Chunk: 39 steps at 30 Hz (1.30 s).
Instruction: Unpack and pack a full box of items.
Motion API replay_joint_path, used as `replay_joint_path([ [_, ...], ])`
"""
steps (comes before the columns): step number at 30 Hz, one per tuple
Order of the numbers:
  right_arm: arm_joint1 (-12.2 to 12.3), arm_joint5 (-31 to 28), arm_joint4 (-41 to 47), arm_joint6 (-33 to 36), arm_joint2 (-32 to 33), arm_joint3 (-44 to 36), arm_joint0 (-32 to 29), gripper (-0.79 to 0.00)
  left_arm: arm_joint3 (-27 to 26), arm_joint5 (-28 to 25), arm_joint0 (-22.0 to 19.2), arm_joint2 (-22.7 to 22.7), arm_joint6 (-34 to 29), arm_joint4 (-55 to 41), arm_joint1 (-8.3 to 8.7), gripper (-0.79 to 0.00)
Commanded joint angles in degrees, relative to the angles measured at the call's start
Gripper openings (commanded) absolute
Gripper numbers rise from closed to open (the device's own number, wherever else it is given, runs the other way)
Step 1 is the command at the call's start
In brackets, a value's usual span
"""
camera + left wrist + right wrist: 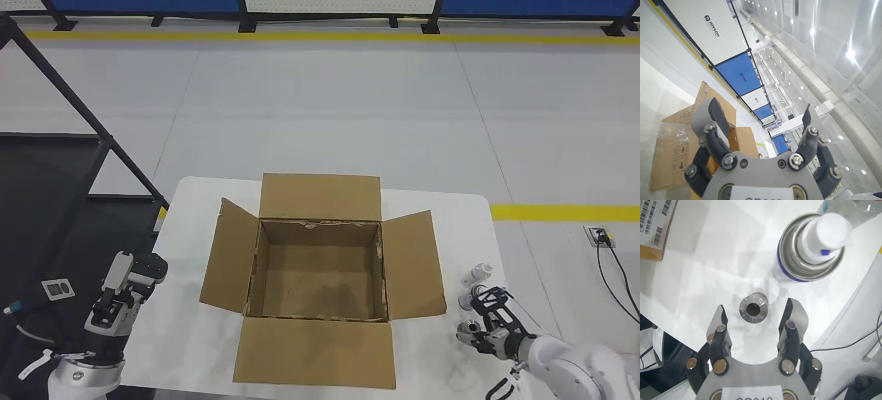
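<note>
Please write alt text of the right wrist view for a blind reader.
The open right gripper hovers above a small metal cylinder standing on the white table. A spray can with a white cap stands beside it.

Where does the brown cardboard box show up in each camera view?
Top view: the brown cardboard box, flaps open, in the middle of the white table.
Left wrist view: the box behind the open left gripper.
Right wrist view: a labelled flap corner, across the table from the silver spray can.
Shared landmark: the white table under the box.
</note>
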Motion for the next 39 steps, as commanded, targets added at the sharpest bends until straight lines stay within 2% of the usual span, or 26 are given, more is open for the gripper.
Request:
replay_joint_path([
  [1,0.04,-0.14,0.31,0.2,-0.38,0.5,0.47,-0.437,0.0,0.0,0.0,0.0,0.0,0.0,0.0,0.0],
  [3,0.1,-0.19,0.38,0.2,-0.49,0.72,0.63,-0.523,0.0,0.0,0.0,0.0,0.0,0.0,0.0,0.0],
  [7,0.28,-0.26,1.07,-0.44,0.24,-0.05,-0.1,-0.785,0.0,0.0,0.0,0.0,0.0,0.0,0.0,0.0],
  [11,0.79,-1.98,4.19,-2.23,5.0,-3.92,-3.62,-0.785,0.0,0.0,0.0,0.0,0.0,0.0,0.0,0.0],
  [15,1.17,-2.65,11.1,-4.0,13.04,-12.84,-9.73,-0.785,0.0,0.0,0.0,0.0,0.0,0.0,0.0,0.0],
  [19,1.13,0.29,19.5,-4.24,20.38,-23.53,-14.7,-0.785,0.0,0.0,0.0,0.0,0.0,0.0,0.0,0.0],
  [23,1.26,5.6,23.38,-1.03,21.22,-32.64,-14.36,-0.785,0.0,0.0,0.0,0.0,0.0,0.0,0.0,0.0],
  [27,1.78,8.67,23.93,3.1,15.96,-37.97,-9.04,-0.785,0.0,0.0,0.0,0.0,0.0,0.0,0.0,0.0],
  [30,2.18,11.43,21.3,7.17,7.88,-39.83,-2.55,-0.785,0.0,0.0,0.0,0.0,0.0,0.0,0.0,0.0],
  [35,1.65,17.27,14.31,12.88,-12.36,-36.7,13.56,-0.785,0.54,-1.18,1.8,-1.87,2.16,-2.01,-0.05,0.0],
  [39,-0.93,25.23,8.88,12.94,-29.85,-28.66,28.52,-0.785,0.92,-2.73,3.93,-3.86,3.56,-3.65,-0.13,0.0],
])
